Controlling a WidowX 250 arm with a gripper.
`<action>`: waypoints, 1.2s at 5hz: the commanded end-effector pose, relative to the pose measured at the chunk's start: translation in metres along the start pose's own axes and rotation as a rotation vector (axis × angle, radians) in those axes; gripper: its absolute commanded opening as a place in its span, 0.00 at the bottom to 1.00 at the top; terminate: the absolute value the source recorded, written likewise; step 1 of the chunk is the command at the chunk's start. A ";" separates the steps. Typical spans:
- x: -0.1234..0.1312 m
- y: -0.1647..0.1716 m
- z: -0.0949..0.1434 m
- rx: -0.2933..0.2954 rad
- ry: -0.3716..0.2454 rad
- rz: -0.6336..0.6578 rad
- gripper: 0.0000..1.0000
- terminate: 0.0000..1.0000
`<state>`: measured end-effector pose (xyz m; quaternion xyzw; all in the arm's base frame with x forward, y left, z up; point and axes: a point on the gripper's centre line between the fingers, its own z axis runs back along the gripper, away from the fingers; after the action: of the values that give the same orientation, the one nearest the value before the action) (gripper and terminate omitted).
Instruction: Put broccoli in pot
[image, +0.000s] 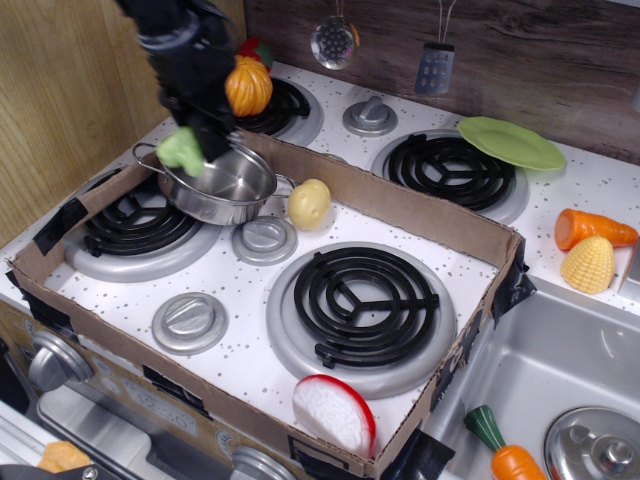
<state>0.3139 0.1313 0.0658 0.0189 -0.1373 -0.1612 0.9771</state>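
One view, looking down at a toy stove set into a white speckled worktop (250, 345), with a low cardboard wall around the front burners. A dark robot arm reached in from the upper left, blurred. Its end effector (190, 140) was clamped on the broccoli (181, 150), a small light-green piece held above the left rim of the pot (215, 182); the blur left it unclear whether the broccoli touched the rim. The shiny steel pot sat on the rear-right edge of the front-left burner (140, 232), tilted a little. Just right of the pot lay a pale yellow potato (309, 203). An orange pumpkin (247, 87) sat behind the pot, by the arm. A flat green plate (510, 143) rested on the back-right burner. A carrot (592, 228) and a yellow corn piece (588, 264) lay at the far right.
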 end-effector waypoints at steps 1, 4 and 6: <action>0.017 0.010 0.011 0.017 -0.071 -0.051 1.00 0.00; 0.022 -0.002 0.009 0.022 -0.069 -0.047 1.00 0.00; 0.022 -0.002 0.009 0.022 -0.069 -0.047 1.00 0.00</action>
<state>0.3268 0.1227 0.0579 0.0076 -0.1464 -0.1830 0.9721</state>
